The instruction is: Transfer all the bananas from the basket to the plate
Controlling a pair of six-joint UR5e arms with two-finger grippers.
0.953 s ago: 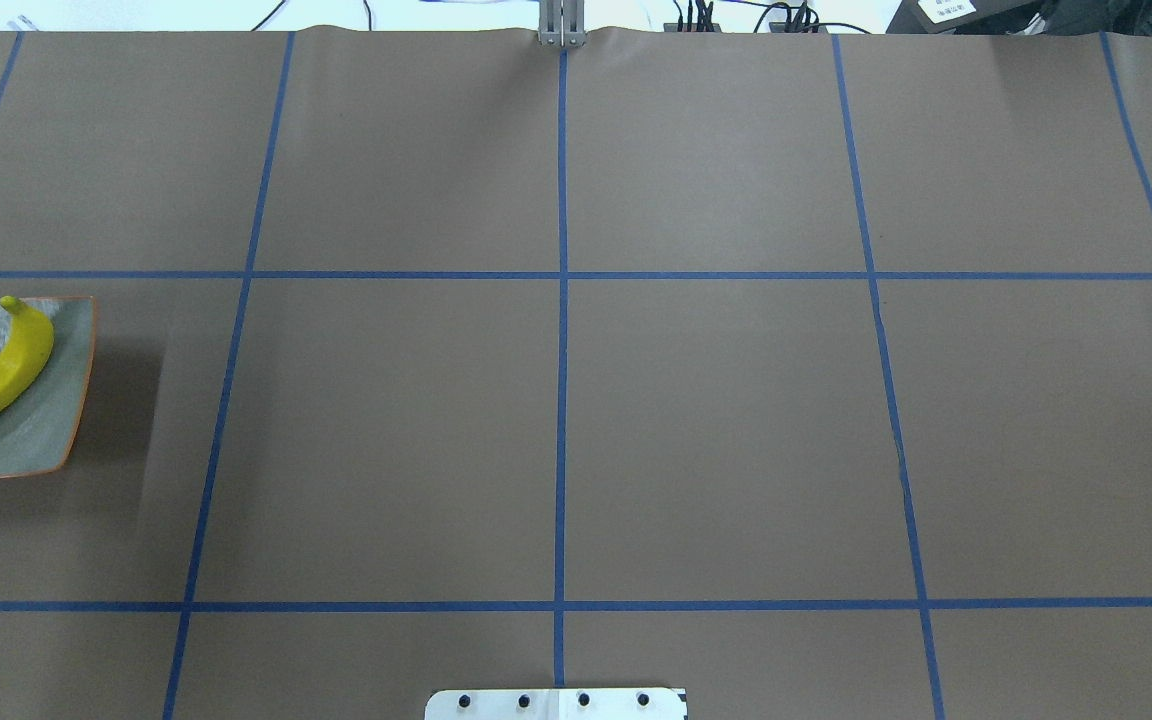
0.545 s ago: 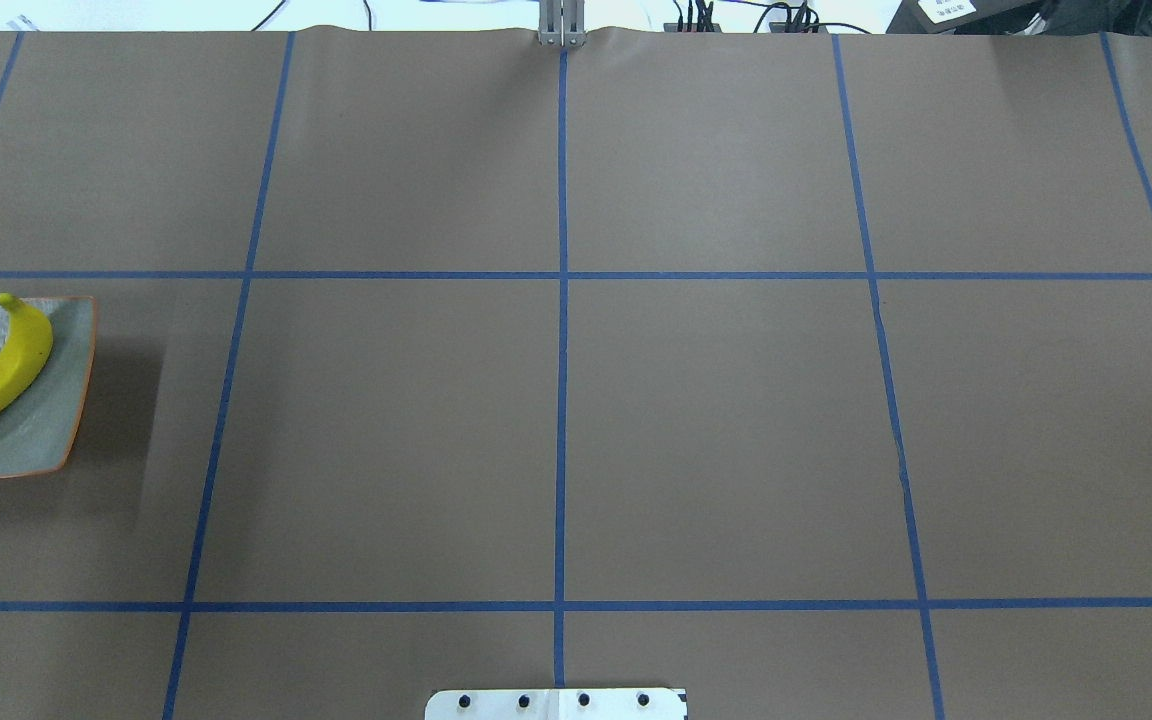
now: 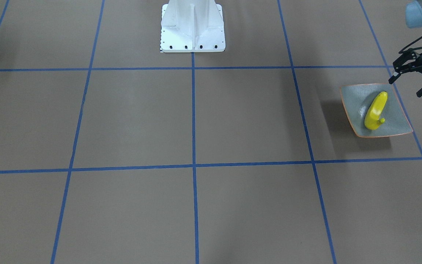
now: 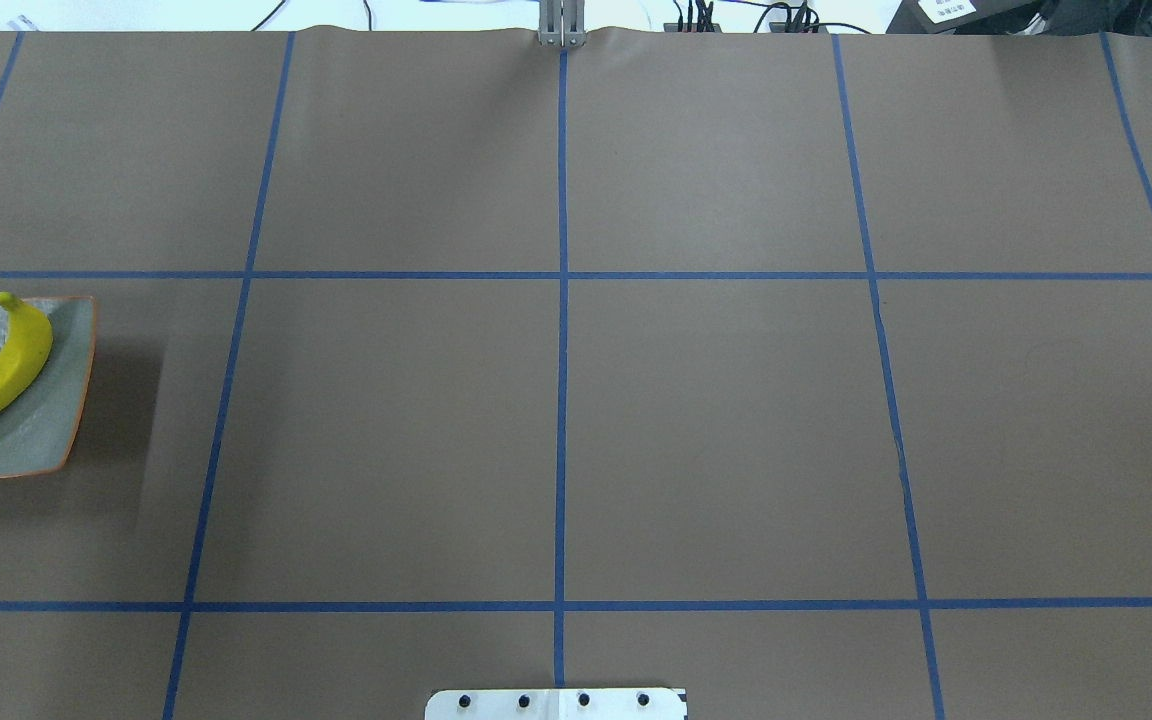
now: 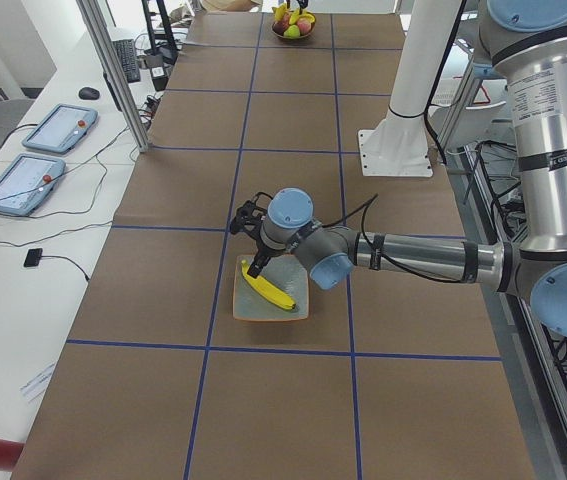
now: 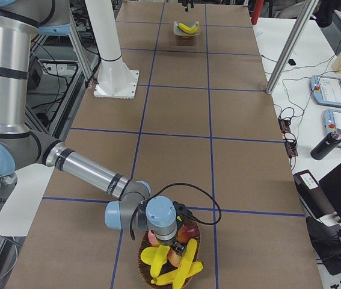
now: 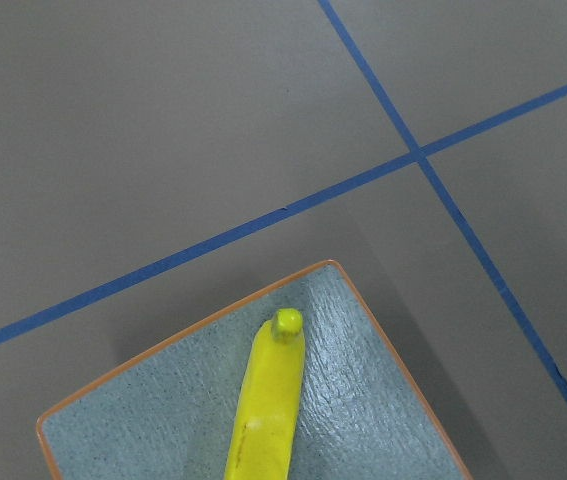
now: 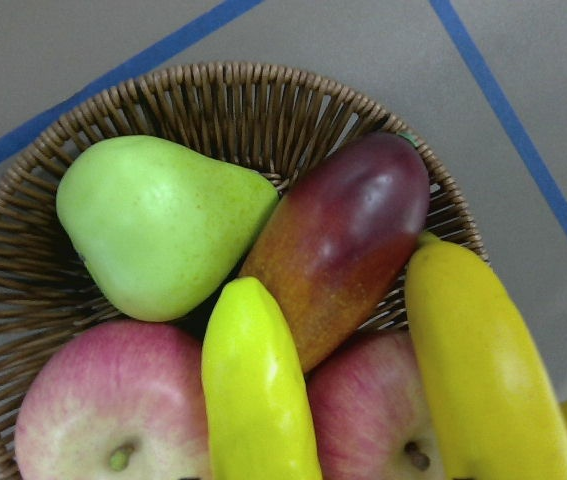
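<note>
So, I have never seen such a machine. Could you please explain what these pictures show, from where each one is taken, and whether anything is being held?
This is a robot with two metal arms at a brown table marked with blue tape. Two pictures look down on the table, two look along it from its ends, and two come from cameras on the wrists. The left claw is open and empty, near a grey-green plate on which one banana lies. At the other end the right arm hangs over a wicker basket of fruit: more bananas, a pear, apples. Its claw is still mostly open, so it is not holding anything yet.
</note>
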